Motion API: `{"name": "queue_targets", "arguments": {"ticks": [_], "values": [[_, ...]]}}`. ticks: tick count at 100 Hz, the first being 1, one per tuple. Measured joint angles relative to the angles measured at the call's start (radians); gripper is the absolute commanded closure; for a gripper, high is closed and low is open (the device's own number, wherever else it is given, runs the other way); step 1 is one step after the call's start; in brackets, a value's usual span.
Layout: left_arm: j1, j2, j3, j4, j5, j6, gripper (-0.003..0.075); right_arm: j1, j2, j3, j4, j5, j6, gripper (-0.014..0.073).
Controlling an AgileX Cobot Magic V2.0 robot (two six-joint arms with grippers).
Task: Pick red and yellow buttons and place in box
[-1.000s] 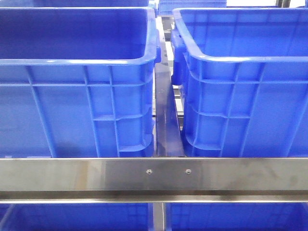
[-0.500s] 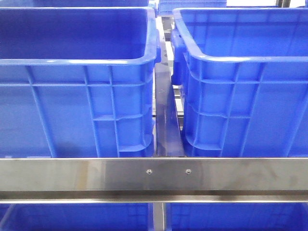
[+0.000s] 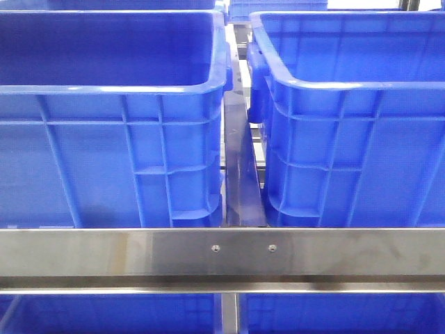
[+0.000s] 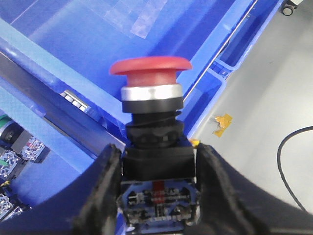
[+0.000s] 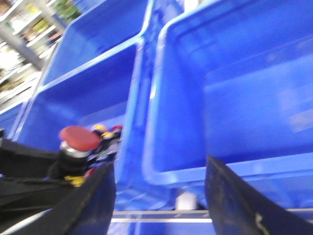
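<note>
1. Fingers point(image 4: 105, 196) of the left hand point(image 4: 157, 193) are closed narrowly on the black body of the red button point(image 4: 150, 68), whose cap stands upright above them.
2. Below this hand lies a blue box point(image 4: 73, 44), with grey floor point(image 4: 274, 88) beside it.
3. Right hand point(image 5: 159, 196) spreads wide and holds nothing; another blue box point(image 5: 234, 98) lies beyond its fingers.
4. Yellow button: in the blue box just beyond the red button.
</note>
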Motion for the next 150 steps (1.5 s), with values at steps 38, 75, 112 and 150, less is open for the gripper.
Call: {"name": "queue_targets", "arguments": {"ticks": [38, 75, 112, 150], "values": [[0.0, 0.0, 0.0, 0.0, 0.0, 0.0, 0.0739, 0.047, 0.301, 0.0, 0.659, 0.014, -0.553, 0.0069], [0.0, 0.0, 0.0, 0.0, 0.0, 0.0, 0.0739, 0.056, 0.588, 0.0, 1.143, 0.202, -0.936, 0.0069], [0.0, 0.0, 0.0, 0.0, 0.0, 0.0, 0.0739, 0.056, 0.716, -0.017, 1.193, 0.349, -0.991, 0.0113], [0.0, 0.0, 0.0, 0.0, -0.004, 0.0, 0.0733, 0.056, 0.725, -0.043, 1.193, 0.369, -0.993, 0.0443]]}}
